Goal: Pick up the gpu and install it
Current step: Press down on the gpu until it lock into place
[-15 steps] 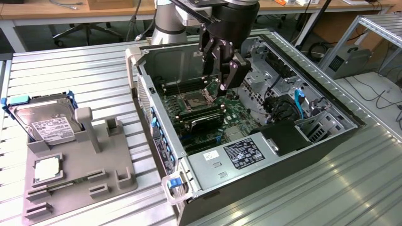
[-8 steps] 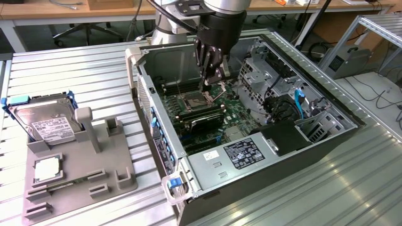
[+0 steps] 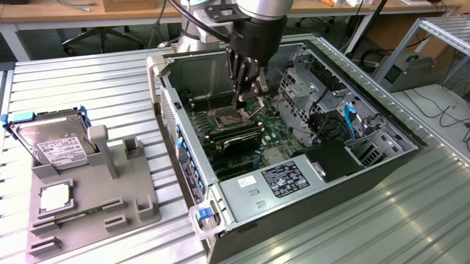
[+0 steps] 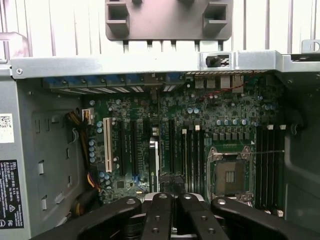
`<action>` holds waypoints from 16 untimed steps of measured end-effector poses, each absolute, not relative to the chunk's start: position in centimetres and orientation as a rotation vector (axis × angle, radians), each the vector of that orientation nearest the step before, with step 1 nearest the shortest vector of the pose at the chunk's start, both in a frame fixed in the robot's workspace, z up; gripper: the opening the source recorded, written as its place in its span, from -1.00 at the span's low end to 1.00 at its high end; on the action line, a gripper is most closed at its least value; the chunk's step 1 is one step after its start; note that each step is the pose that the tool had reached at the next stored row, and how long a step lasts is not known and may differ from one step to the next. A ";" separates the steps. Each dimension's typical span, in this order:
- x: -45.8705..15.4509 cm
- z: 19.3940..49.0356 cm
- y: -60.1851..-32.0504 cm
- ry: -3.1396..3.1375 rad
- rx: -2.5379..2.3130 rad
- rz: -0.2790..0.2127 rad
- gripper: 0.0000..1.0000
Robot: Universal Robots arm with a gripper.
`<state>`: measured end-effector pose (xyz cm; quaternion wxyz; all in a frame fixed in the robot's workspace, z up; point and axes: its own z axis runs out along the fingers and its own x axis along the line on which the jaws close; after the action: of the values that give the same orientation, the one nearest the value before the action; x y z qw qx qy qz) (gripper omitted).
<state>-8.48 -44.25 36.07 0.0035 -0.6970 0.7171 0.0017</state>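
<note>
The gpu (image 4: pixel 154 159) stands on edge in an expansion slot of the motherboard (image 4: pixel 200 130), its long axis running along the slots, parallel to the white slot (image 4: pixel 107 151) beside it and pointing toward the case's rear wall. In the exterior view it shows as a dark card (image 3: pixel 239 142) low in the open computer case (image 3: pixel 242 192), below the gripper (image 3: pixel 245 104). The gripper's fingers (image 4: pixel 160 215) are drawn together, closed in the air well clear of the card, off to its CPU-socket side; they do not pinch it. The exterior view takes in a grey fixture tray (image 3: pixel 88 203) and a hard drive (image 3: pixel 55 143) on the exterior view's left; the wrist view shows the empty CPU socket (image 4: pixel 229 175).
</note>
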 end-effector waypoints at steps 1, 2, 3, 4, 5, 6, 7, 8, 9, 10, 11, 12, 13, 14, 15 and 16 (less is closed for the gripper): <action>-8.5 35.7 -44.2 2.248 -2.185 0.005 -0.79; -8.5 35.6 -44.2 2.248 -2.185 0.005 -0.79; -8.5 35.4 -44.2 2.248 -2.185 0.005 -0.79; -8.5 35.2 -44.2 2.248 -2.185 0.005 -0.79; -8.5 35.0 -44.2 2.248 -2.185 0.005 -0.79; -8.5 34.8 -44.2 2.248 -2.185 0.005 -0.79; -8.5 34.7 -44.2 2.248 -2.185 0.005 -0.79; -8.5 34.6 -44.2 2.248 -2.184 0.005 -0.79; -8.5 34.5 -44.2 2.248 -2.184 0.005 -0.79; -8.5 34.4 -44.2 2.249 -2.184 0.005 -0.79; -8.5 34.4 -44.2 2.249 -2.184 0.005 -0.79; -8.5 34.4 -44.2 2.249 -2.184 0.005 -0.79; -8.5 34.4 -44.2 2.249 -2.184 0.006 -0.79; -8.6 34.3 -44.1 2.249 -2.184 0.005 -0.79; -8.6 34.3 -44.0 2.249 -2.184 0.005 -0.79; -8.6 34.1 -43.9 2.249 -2.184 0.005 -0.79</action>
<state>-8.64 -43.94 34.11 0.0036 -0.6967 0.7174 0.0017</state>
